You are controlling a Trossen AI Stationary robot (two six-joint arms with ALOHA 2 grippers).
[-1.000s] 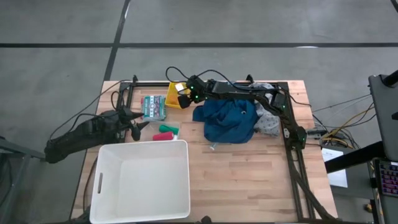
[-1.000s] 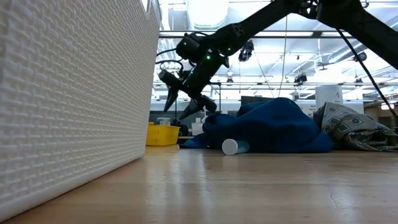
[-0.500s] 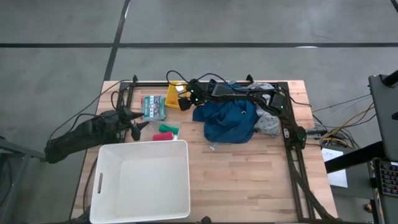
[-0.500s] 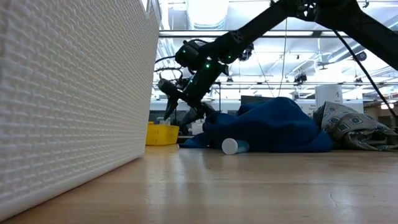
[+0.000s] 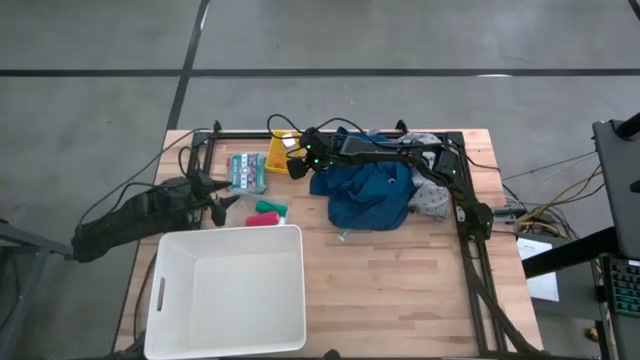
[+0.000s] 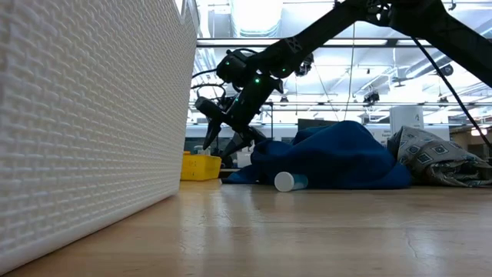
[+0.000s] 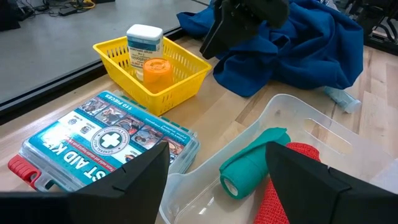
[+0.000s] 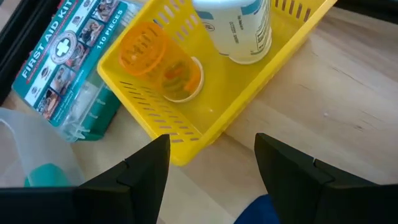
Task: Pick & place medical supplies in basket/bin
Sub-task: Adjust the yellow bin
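Note:
The white tub (image 5: 158, 290) stands at the table's near left. A blue garment (image 5: 368, 195) lies heaped at the far middle, with a grey speckled cloth (image 5: 432, 202) to its right and a small pale tube (image 6: 288, 181) lying before it. A green roll (image 7: 252, 168) and a red roll (image 7: 281, 193) lie in a clear tray. My right gripper (image 8: 214, 180) hangs open, slanting down over the near rim of a yellow basket (image 8: 205, 93) that holds an orange bottle (image 8: 152, 56) and a white bottle (image 8: 239, 25). My left gripper (image 7: 217, 186) waits open beside the clear tray.
A first aid kit (image 5: 246, 172) lies left of the yellow basket. A dark frame (image 5: 470, 215) runs along the table's right side, and cables trail at the far edge. Bare wood (image 5: 400, 290) lies right of the tub.
My right gripper has sunk a little toward the yellow basket and then kept still. Nothing on the table has moved.

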